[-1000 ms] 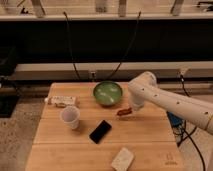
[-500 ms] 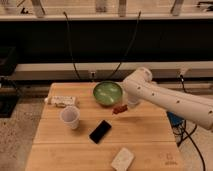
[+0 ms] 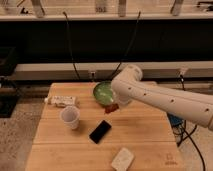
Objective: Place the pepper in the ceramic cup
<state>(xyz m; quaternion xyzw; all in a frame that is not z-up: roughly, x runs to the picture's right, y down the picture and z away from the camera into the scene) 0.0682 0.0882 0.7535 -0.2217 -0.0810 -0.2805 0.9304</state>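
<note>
The pepper (image 3: 111,107) is a small dark red piece held at the tip of my gripper (image 3: 115,104), well above the wooden table and in front of the green bowl. The gripper is shut on it; the white arm hides most of the fingers. The ceramic cup (image 3: 70,117) is a plain white cup standing upright on the left part of the table, well to the left of the pepper and a little nearer the front.
A green bowl (image 3: 103,92) stands at the back middle of the wooden table (image 3: 150,140). A black phone (image 3: 100,131) lies between cup and gripper. A white packet (image 3: 62,101) lies at the back left, and a white block (image 3: 122,159) at the front edge.
The arm has swung left, carrying the pepper from right of the bowl to in front of it, nearer the cup. The other objects have not moved.
</note>
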